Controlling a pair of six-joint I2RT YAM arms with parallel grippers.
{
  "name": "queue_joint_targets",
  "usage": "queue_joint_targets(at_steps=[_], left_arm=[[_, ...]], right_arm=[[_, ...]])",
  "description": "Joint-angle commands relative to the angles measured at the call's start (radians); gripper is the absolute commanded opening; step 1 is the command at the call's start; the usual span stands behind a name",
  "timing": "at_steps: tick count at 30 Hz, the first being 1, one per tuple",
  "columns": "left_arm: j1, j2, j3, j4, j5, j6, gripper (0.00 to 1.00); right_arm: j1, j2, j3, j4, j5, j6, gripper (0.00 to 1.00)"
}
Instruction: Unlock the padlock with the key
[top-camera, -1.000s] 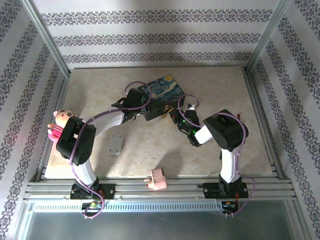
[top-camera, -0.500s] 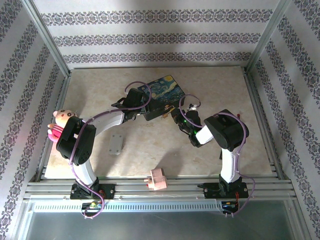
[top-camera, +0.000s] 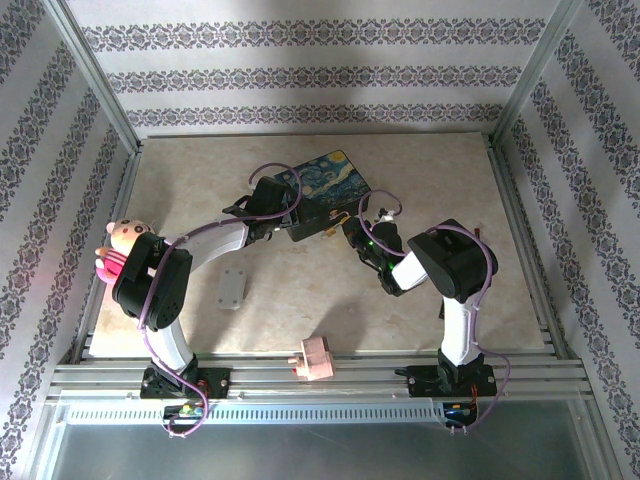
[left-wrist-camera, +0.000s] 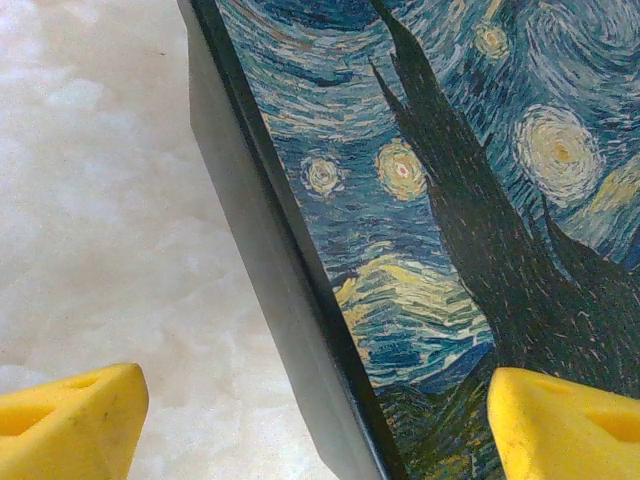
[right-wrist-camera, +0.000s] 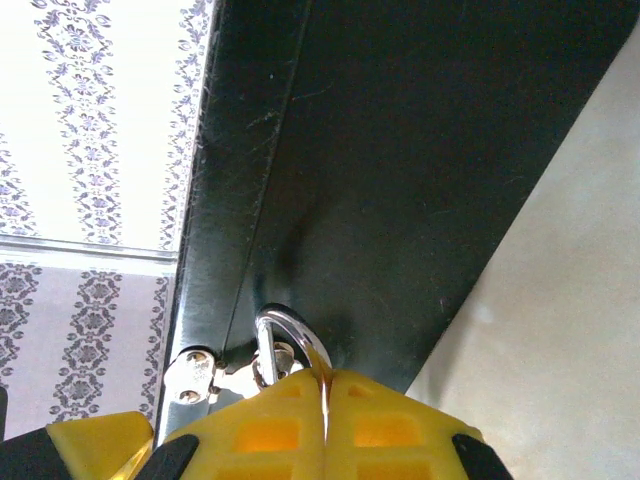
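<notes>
In the top view, the dark blue tin (top-camera: 335, 180) lies on the bench (top-camera: 450, 170) towards the far side. The left tool (top-camera: 292, 218) reaches to its near left corner. The right tool (top-camera: 352, 228) comes from the right side to the tin's near edge, where a small brass spot seems to be the padlock (top-camera: 327, 230). Compared with a second ago, the right tool has moved a little to the right, away from that spot; the tin and the left arm have not moved. A grey plate (top-camera: 232, 290) lies well apart, near the left arm.

In the left wrist view, the yellow fingers (left-wrist-camera: 70, 415) stand wide apart. One is over the bench and the other over the painted lid, with the tin's edge between them. I cannot tell whether they touch the tin.

In the right wrist view, the two pads are pressed together on a thin metal strip, which I judge to be the key (right-wrist-camera: 322, 378). Just above the tips, the padlock's silver shackle passes through the tin's latch (right-wrist-camera: 195, 378). The padlock's body is hidden behind the pads.

I think the small move draws the right tool back from the tin, so I cannot tell whether inserting is the present step. The shackle looks closed, so the turn remains to be done.
</notes>
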Motion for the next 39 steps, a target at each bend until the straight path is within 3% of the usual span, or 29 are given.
queue_joint_targets(at_steps=[1, 39], left_arm=[[0.023, 0.019, -0.043, -0.086, -0.030, 0.000, 0.88], [0.042, 0.012, -0.055, -0.063, 0.009, -0.031, 0.91]], right_arm=[[-0.012, -0.001, -0.019, 0.046, 0.025, 0.012, 0.00], [-0.020, 0.049, -0.018, 0.117, -0.015, 0.032, 0.00]])
